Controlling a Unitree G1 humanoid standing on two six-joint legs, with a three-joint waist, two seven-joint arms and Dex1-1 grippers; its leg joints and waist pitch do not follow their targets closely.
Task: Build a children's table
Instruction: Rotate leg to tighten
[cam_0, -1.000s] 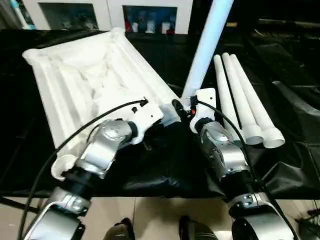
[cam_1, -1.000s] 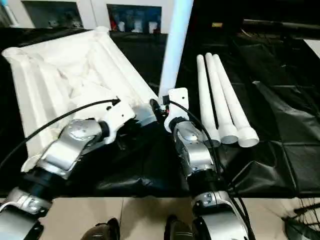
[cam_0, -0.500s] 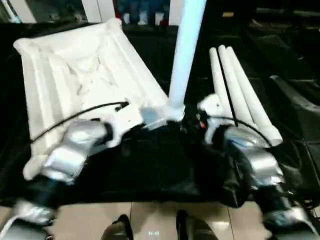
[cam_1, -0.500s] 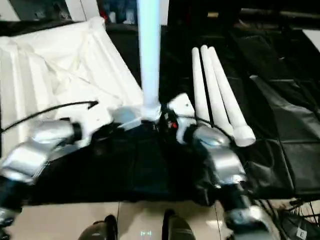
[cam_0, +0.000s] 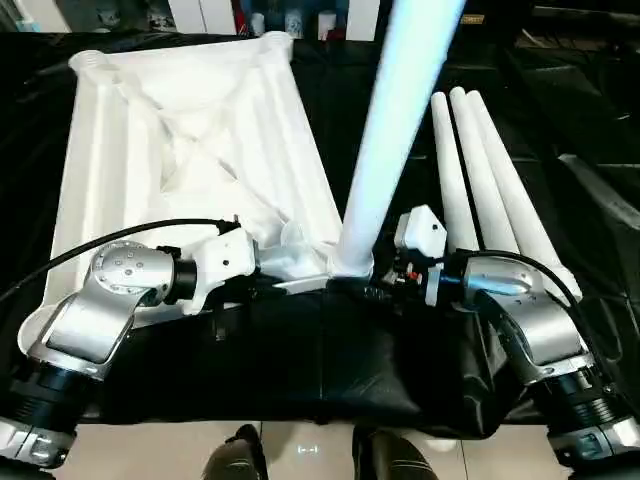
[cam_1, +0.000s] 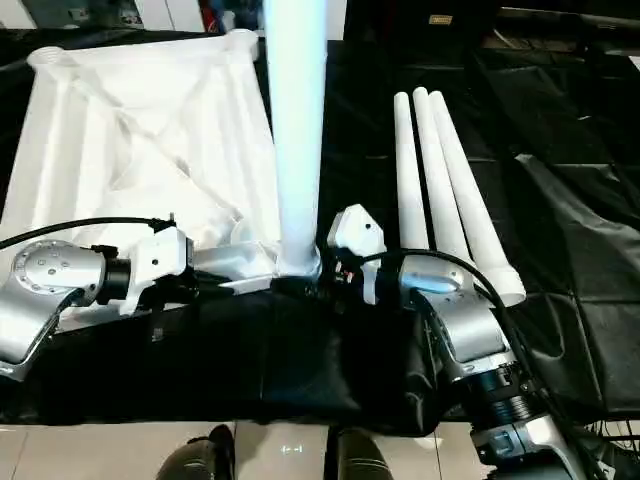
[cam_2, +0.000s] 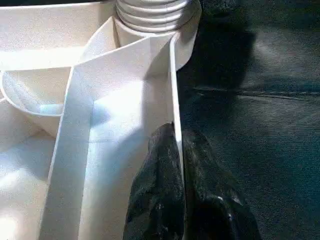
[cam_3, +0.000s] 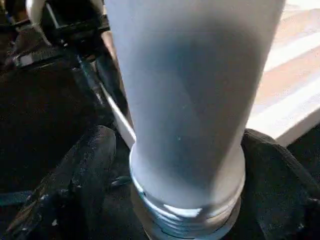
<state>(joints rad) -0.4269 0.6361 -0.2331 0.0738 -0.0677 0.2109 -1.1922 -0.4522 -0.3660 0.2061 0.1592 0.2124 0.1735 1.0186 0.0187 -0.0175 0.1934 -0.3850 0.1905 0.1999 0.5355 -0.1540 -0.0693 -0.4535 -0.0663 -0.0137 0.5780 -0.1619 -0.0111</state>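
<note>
The ribbed white children's table (cam_0: 180, 150) lies upside down on black sheeting (cam_0: 330, 350). The left pincer (cam_2: 179, 165) grips its thin rim near the corner; the right pincer (cam_3: 170, 165) straddles the smooth tubular leg (cam_1: 297, 130) standing there, fingers (cam_3: 75, 175) apart. Three spare legs (cam_1: 440, 190) lie alongside.

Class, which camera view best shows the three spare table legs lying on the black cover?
The right eye view: all three spare legs lie there full length, side by side. The left eye view shows them partly behind the right arm.

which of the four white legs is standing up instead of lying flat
The white tubular leg between the right gripper fingers, upright in the white ribbed tabletop's near corner socket. The other three legs lie side by side.
</note>
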